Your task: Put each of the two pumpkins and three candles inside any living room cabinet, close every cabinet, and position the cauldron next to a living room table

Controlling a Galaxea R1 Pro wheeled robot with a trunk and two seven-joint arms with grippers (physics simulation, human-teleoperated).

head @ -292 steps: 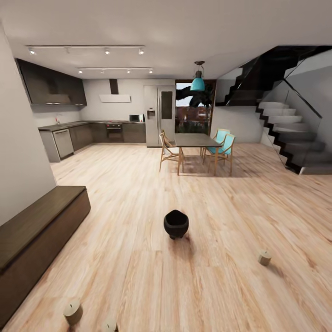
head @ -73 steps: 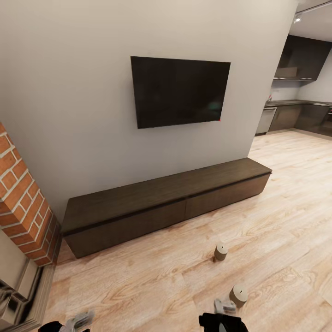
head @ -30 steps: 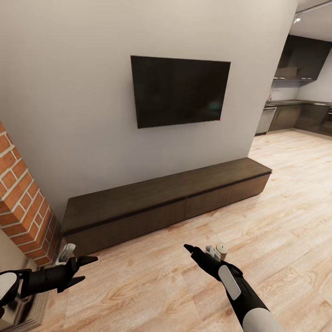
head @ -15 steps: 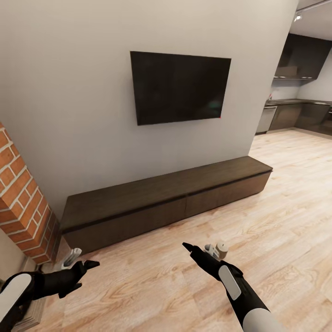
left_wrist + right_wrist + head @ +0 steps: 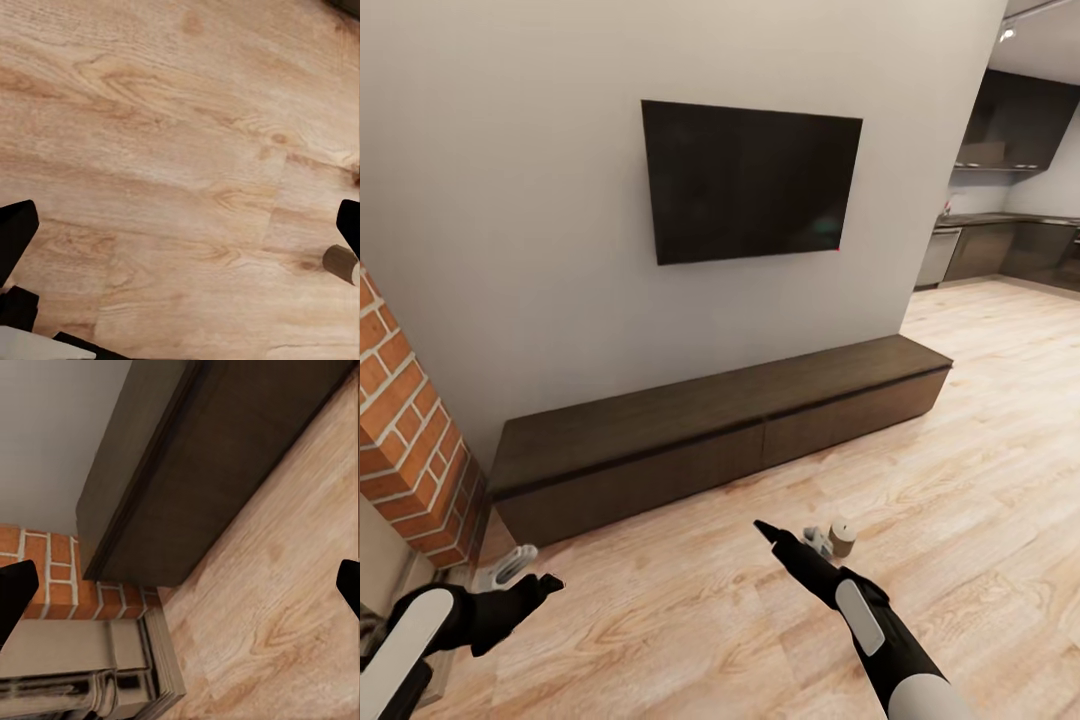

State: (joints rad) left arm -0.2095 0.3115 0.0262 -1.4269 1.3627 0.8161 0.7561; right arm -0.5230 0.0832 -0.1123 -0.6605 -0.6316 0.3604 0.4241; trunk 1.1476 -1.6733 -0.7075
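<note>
The cabinet [image 5: 720,435], a long low dark-brown console, stands against the wall under the TV with its drawer fronts flush. One olive-tan candle [image 5: 842,537] stands on the floor in front of it, just beyond my right gripper [image 5: 790,535], which hovers open and empty. The right wrist view looks past spread fingertips [image 5: 15,589] at the cabinet's end [image 5: 217,472]. My left gripper [image 5: 532,572] hangs open low over the floor near the fireplace. Its wrist view shows bare planks and a candle [image 5: 341,262] at the frame's edge. Pumpkins and cauldron are out of view.
A brick fireplace [image 5: 400,420] juts out left of the cabinet, close to my left arm. A black TV [image 5: 750,180] hangs on the grey wall. The kitchen [image 5: 1000,240] opens at the far right. Wood floor [image 5: 980,480] stretches right of the candle.
The view has shifted a little, so the TV and cabinet sit higher in the picture. My left arm has sunk lower and closer to me. The right arm holds its place by the candle.
</note>
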